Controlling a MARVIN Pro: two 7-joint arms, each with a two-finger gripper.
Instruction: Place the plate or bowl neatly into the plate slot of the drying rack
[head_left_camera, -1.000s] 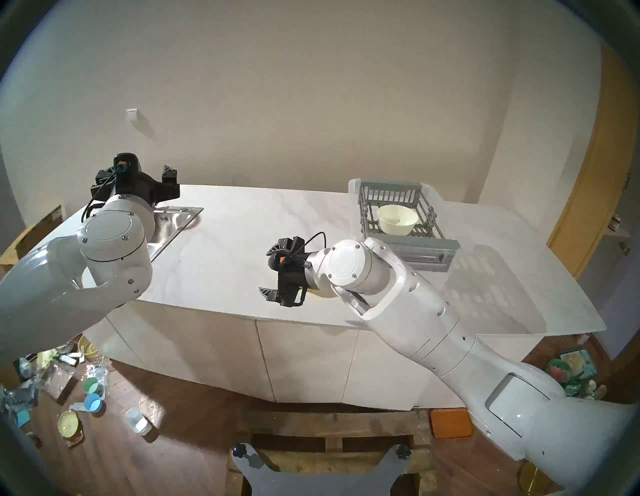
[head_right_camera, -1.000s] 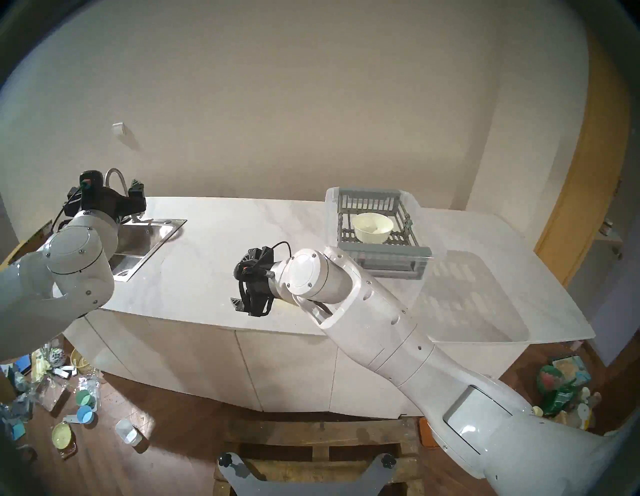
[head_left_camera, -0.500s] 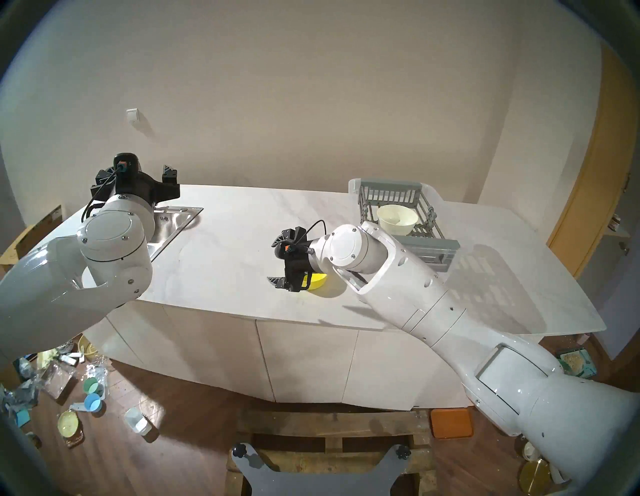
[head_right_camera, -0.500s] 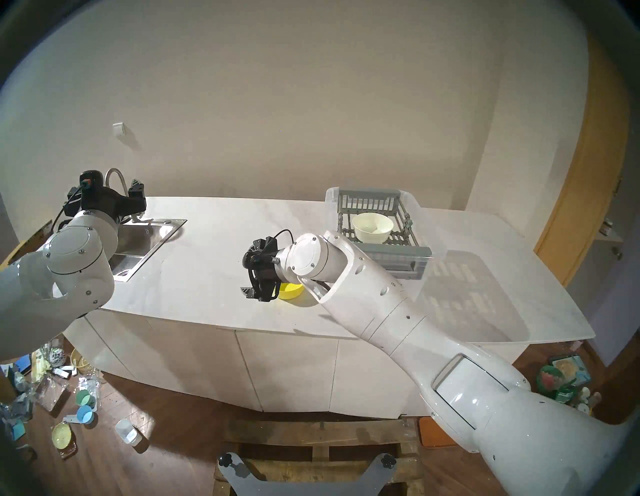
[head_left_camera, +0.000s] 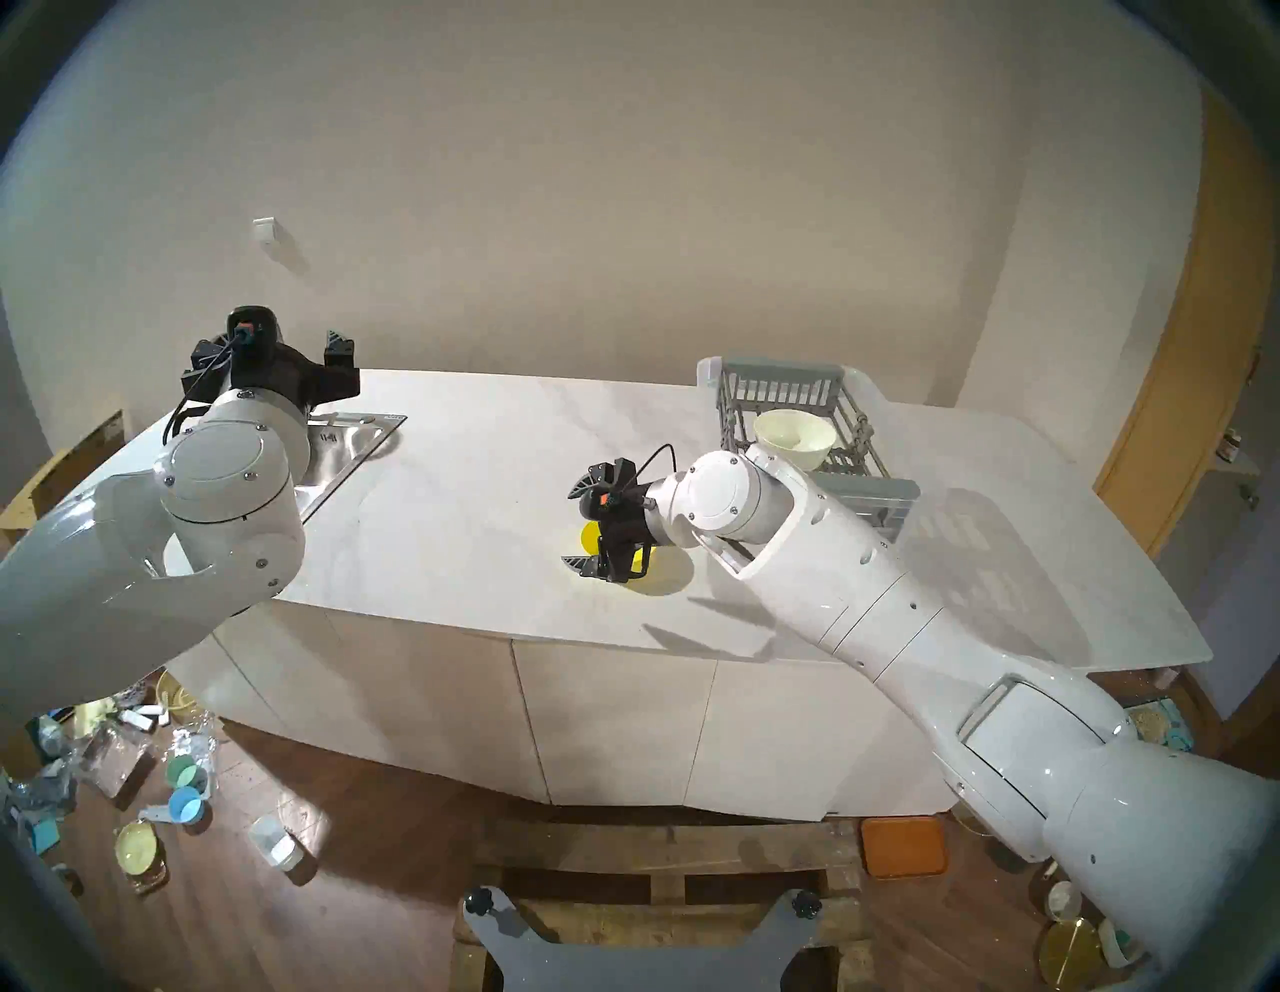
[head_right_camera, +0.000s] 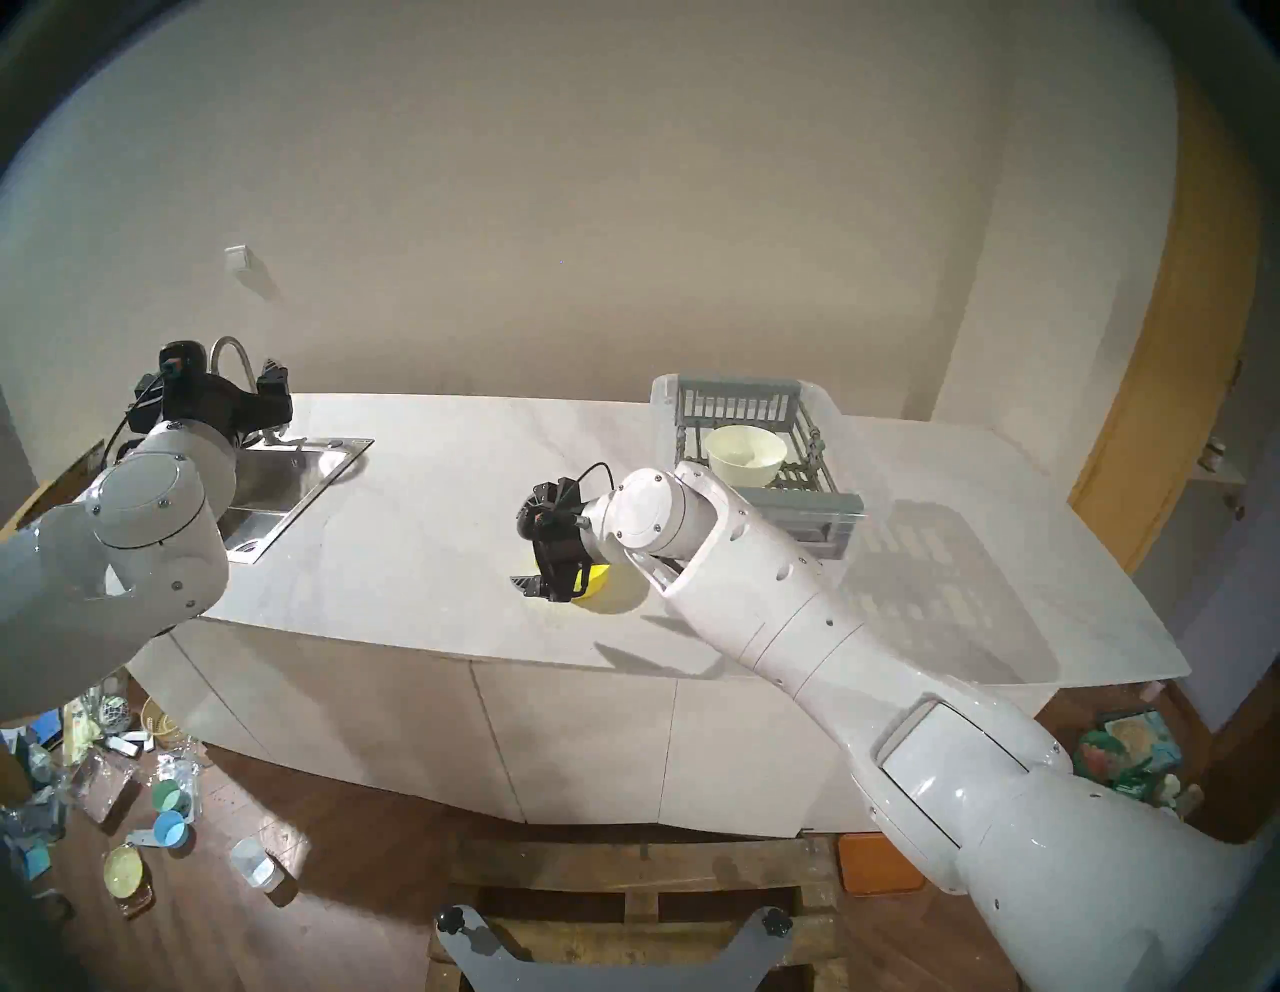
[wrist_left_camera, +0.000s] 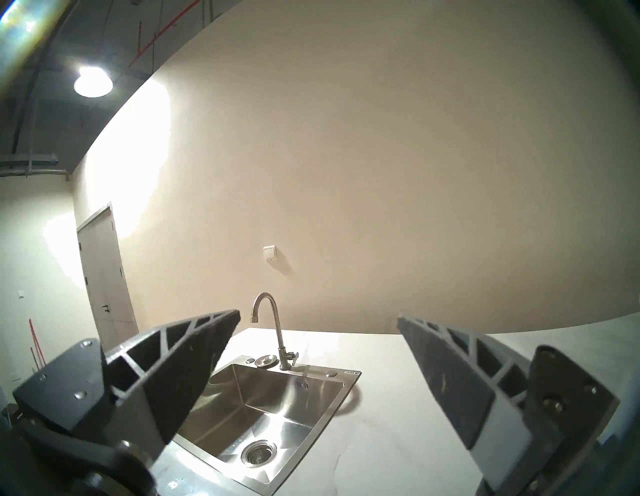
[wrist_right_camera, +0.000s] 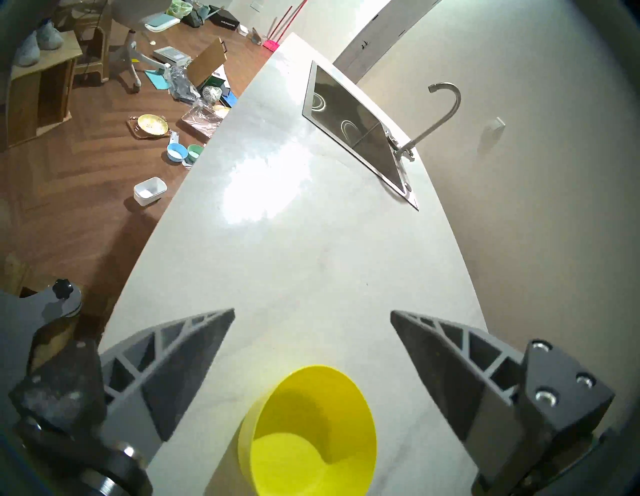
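Yellow bowl sits upright on the counter, just below the right gripper and between its spread, empty fingers, nearer this arm than the left.

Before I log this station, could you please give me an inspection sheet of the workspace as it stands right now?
Surface: white marble-look counter, bare around the sink.
Job's things: yellow bowl upright on the counter, ungrasped; grey drying rack at the far right holds a cream bowl upright.
Clutter: none on the counter; the floor holds scattered containers and an orange tray.
Grippers: right pincer open, above the yellow bowl; left pincer open, empty, raised above the sink.
Cables: black cable looped at the right wrist.
Surroundings: beige wall, wall switch, faucet.
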